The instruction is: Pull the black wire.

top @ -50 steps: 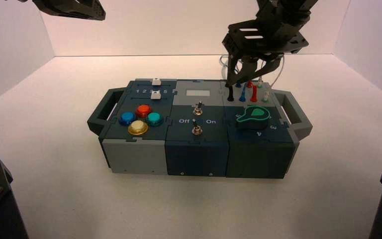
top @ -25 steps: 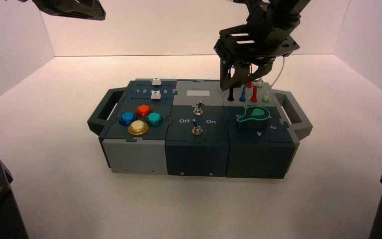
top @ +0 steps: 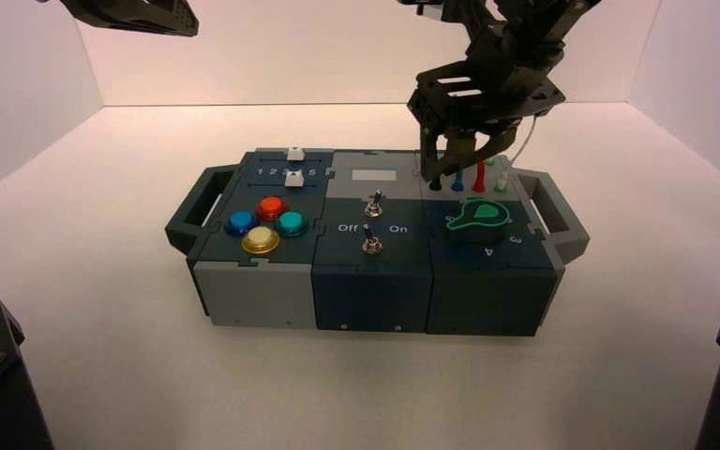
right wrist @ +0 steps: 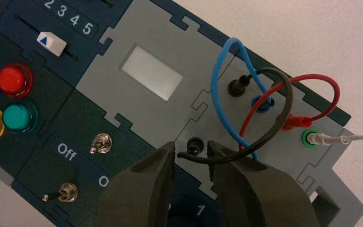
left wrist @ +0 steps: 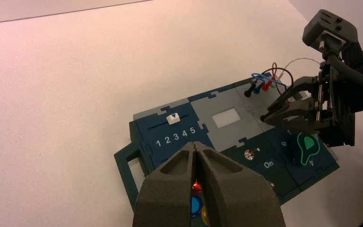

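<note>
Close straight down on the near black plug (right wrist: 194,145) of the black wire (right wrist: 287,94), at the upper right of the high view, on the grey socket panel (right wrist: 290,142) of the box (top: 366,291). Right gripper (right wrist: 192,147) at work there, low over the panel, jaws wide, one on either side of the plug, with no grip on it; left gripper (left wrist: 194,147) idle at the upper left of the high view, jaws together. Best to centre on the plug, sink a little for a deep bite, then squeeze and draw along the plug's own line, without a sideways lever on the socket. Better to grip plug than loop, given the wire's arch over one jaw, a likely snag or pinch. Mind the blue wire (right wrist: 216,80) and the red wire (right wrist: 333,90), both crossing close by; likely to drag along on a crooked lift. Near plug roughly upright in its socket, long axis up out of the panel, tail end up; far black plug (right wrist: 238,86) seated too. Span of the loop from near plug to far plug, roughly toward the top of the high view, with a bow out toward the red wire.
</note>
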Available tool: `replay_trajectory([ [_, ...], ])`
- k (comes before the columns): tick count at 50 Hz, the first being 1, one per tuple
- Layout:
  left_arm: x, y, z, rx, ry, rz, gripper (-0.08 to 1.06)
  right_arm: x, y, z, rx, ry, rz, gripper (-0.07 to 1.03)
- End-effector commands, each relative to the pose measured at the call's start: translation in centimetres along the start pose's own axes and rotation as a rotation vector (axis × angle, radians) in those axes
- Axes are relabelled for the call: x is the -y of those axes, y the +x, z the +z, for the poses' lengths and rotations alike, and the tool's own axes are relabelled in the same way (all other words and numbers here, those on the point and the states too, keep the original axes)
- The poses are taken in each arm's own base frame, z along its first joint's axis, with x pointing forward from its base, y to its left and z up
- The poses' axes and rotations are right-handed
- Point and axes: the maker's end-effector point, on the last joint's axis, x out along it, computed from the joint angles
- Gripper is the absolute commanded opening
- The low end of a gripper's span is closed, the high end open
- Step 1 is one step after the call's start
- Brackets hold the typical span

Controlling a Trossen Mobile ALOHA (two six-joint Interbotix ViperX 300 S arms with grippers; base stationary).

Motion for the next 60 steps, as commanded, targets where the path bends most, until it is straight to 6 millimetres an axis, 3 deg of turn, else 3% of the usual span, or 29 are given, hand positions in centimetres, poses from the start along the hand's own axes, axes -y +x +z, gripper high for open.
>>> replay_trajectory([
  [1,0.4,-0.3,1.5,0.039,0.006,-0.009,-0.03,0.5,-0.3,1.2,0.032,0.013,-0.006,0.39],
  [8,0.4,-0.3,1.5,0.039,0.006,-0.009,-0.03,0.4,-0.2,1.4,0.032,0.013,-0.006,0.32],
  [18,0.4,-0.3,1.5,0.039,0.006,-0.009,-0.03,0.4,0.0,1.5,0.029,0.008,-0.007,-0.02],
  [27,0.4,-0.3,1.6,0.04,0.007,-0.009,-0.03,0.4,-0.5,2.1,0.05,0.003,-0.005,-0.02],
  [44,0.4,-0.3,1.7,0.042,0.011,-0.008,-0.03,-0.1,-3.9,4.2,0.164,-0.003,0.011,-0.02],
  [60,0.4,-0.3,1.8,0.045,0.013,-0.008,-0.03,-0.7,-3.1,5.3,0.158,-0.01,0.018,-0.02],
])
